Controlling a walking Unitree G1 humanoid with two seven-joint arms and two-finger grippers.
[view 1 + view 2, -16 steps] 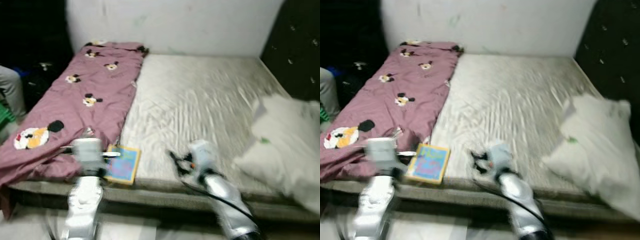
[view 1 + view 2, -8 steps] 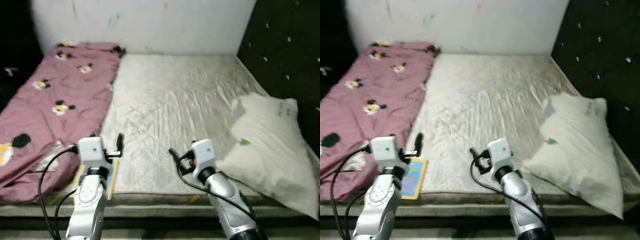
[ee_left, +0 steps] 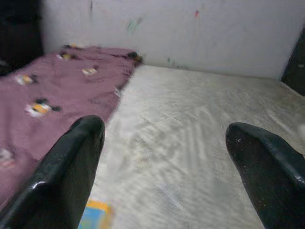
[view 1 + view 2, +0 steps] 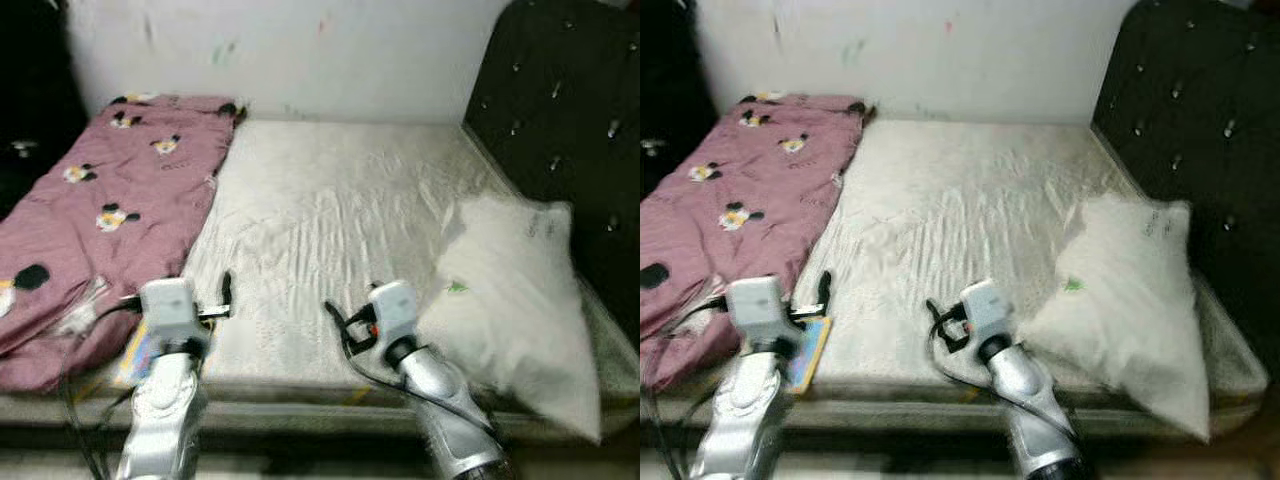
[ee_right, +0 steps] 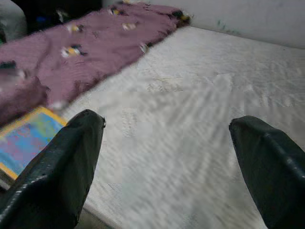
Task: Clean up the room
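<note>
Left claw — fingers spread wide, empty — hovers over the bed's near edge; right claw likewise. The flat blue-and-yellow picture book lies just beside the left claw, by the maroon cartoon-print blanket — left arm nearer.

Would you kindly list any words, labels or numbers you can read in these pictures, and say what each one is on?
No text can be read.
Picture book at the bed's edge: colourful cover, too blurred to read.
Pillow: faint grey print near its top corner and a small green mark, both illegible.
Pink blanket: cartoon figures, no readable lettering.
</note>
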